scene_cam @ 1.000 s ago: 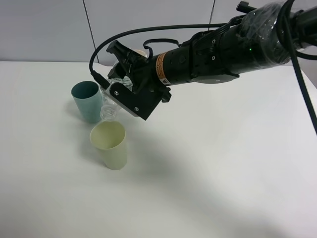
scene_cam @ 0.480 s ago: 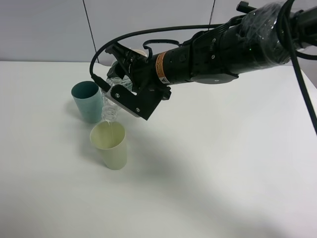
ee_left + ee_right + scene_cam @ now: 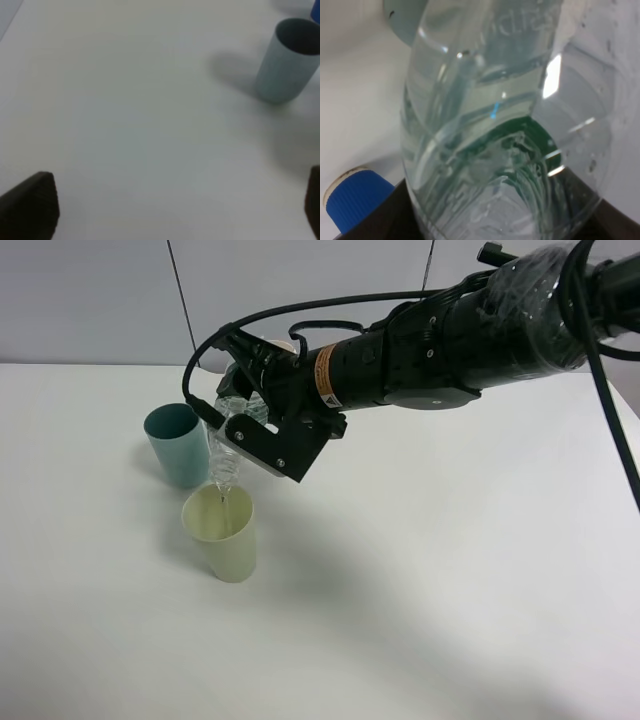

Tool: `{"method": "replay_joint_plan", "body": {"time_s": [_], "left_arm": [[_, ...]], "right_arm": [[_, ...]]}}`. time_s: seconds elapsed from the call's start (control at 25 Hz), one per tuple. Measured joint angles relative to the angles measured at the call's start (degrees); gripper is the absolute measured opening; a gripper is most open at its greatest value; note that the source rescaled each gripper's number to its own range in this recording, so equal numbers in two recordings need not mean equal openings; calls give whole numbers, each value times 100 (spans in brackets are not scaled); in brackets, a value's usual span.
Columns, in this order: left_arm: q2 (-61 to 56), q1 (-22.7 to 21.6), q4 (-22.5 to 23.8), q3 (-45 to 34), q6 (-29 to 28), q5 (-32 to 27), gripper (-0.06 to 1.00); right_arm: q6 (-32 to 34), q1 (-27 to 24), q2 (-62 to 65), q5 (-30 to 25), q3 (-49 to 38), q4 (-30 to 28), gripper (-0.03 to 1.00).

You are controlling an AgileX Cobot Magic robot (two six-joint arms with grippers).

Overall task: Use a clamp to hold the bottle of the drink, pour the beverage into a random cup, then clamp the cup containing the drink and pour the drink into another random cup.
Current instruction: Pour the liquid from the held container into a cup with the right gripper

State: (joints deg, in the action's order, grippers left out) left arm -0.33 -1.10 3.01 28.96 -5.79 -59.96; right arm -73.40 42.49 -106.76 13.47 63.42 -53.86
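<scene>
Tabletop [image 3: 450,590], left-rear part: R clamp [image 3: 242,405] gripping tilted bottle [image 3: 226,455], neck over yellow-green cup [image 3: 225,540]. Teal cup [image 3: 178,450] sits just behind, toward rear edge. First pour looks underway; cup-to-cup pour not yet done. L gripper [image 3: 170,215] jaws apart, empty, seen only via L wrist cam. Only R wrist cam shows beverage [image 3: 470,100] inside bottle.

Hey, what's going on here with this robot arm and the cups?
The right claw is shut on a clear bottle, tipped mouth-down over the yellow-green cup. A thin stream of water looks to be running into it. The teal cup stands upright just behind, apart from it. The left claw is open over the table, holding nothing.
</scene>
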Motion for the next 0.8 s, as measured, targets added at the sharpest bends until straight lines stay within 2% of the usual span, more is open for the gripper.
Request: {"method": "replay_joint_plan", "body": {"time_s": [0.8], "left_arm": [[0, 0, 0, 0, 0, 0, 100]], "right_arm": [[-126, 32, 0, -64, 0, 126, 0]]}}
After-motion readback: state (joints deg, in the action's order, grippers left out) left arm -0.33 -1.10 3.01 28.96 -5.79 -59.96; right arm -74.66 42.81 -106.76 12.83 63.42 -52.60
